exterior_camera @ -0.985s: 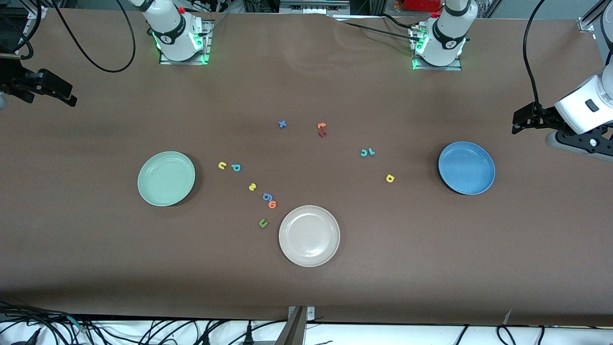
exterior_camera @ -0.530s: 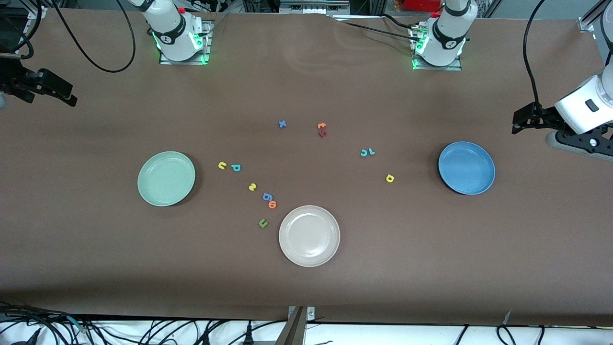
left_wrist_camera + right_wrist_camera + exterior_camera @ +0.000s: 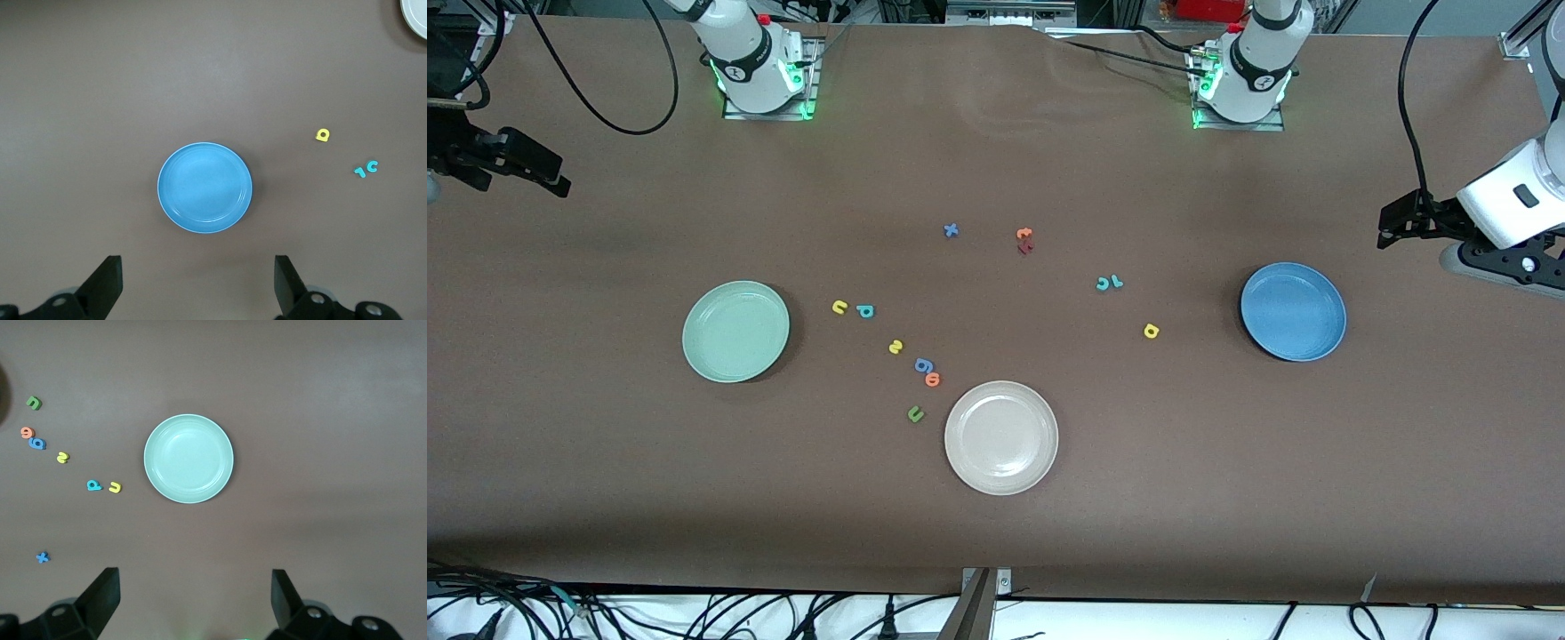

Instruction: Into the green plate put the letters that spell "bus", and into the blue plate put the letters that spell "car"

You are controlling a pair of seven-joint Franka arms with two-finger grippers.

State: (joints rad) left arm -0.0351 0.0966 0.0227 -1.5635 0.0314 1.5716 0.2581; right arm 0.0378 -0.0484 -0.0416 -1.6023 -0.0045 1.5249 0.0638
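The green plate (image 3: 735,332) lies toward the right arm's end, and beside it are a yellow u (image 3: 839,307), a teal b (image 3: 864,310) and a yellow s (image 3: 895,347). Toward the left arm's end lies the blue plate (image 3: 1293,311), with a yellow a (image 3: 1151,331) and a teal c (image 3: 372,166) and r (image 3: 360,173) nearby. My left gripper (image 3: 198,287) hangs open and empty high beside the blue plate (image 3: 205,187). The right gripper (image 3: 193,603) is open and empty, high beside the green plate (image 3: 189,459).
A beige plate (image 3: 1001,437) sits mid-table, nearest the front camera. Around it lie a green u (image 3: 915,413), an orange letter (image 3: 933,380) and a blue g (image 3: 923,364). A blue x (image 3: 951,230) and orange and dark red letters (image 3: 1024,240) lie toward the bases.
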